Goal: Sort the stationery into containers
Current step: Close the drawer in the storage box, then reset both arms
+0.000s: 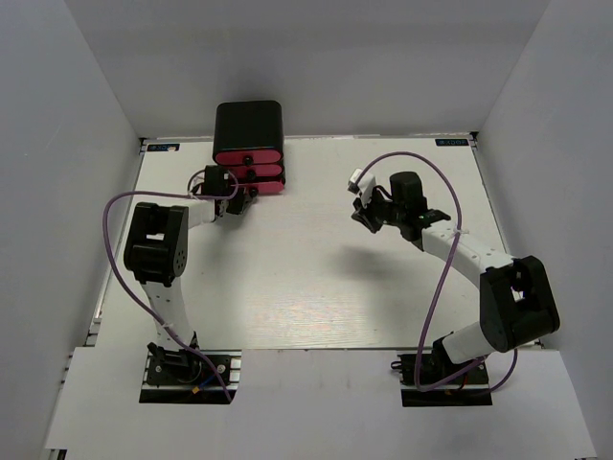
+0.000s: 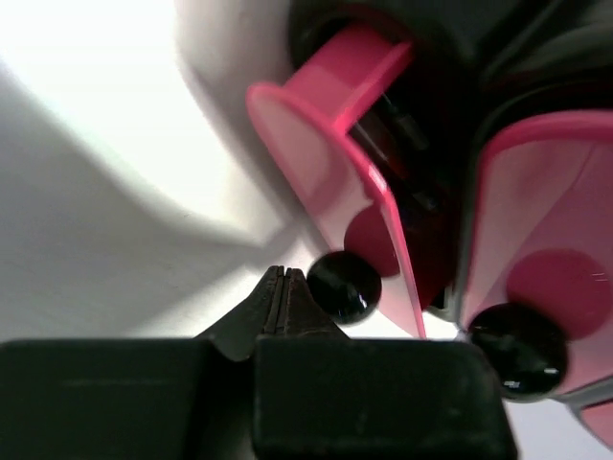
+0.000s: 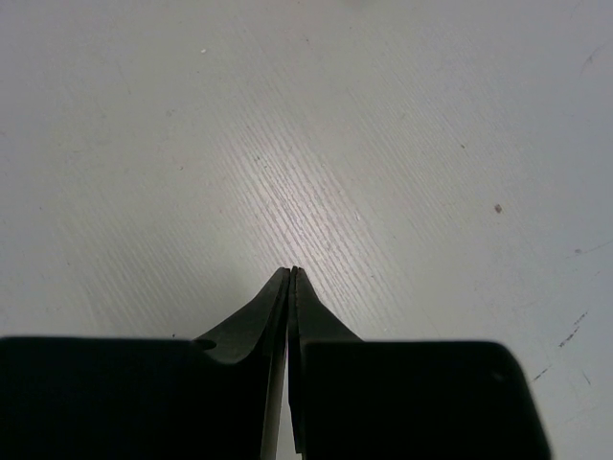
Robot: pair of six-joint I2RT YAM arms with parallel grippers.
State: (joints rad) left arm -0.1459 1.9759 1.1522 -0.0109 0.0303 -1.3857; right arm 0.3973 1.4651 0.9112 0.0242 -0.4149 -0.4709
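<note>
The glossy black box (image 1: 247, 123) with three pink drawers (image 1: 251, 171) stands at the back left of the table. My left gripper (image 1: 233, 204) is shut and empty right in front of the lowest drawer. In the left wrist view its tips (image 2: 284, 274) sit just left of a black round knob (image 2: 343, 286) on a pink drawer (image 2: 316, 153) that stands partly out of the box. A second pink drawer front (image 2: 560, 220) with its knob (image 2: 517, 347) is at the right. My right gripper (image 1: 364, 218) is shut and empty above bare table (image 3: 292, 272). No stationery is in view.
The white table (image 1: 316, 278) is boxed in by grey walls at the left, back and right. Purple cables loop beside each arm. Something dark lies inside the open drawer; I cannot tell what it is.
</note>
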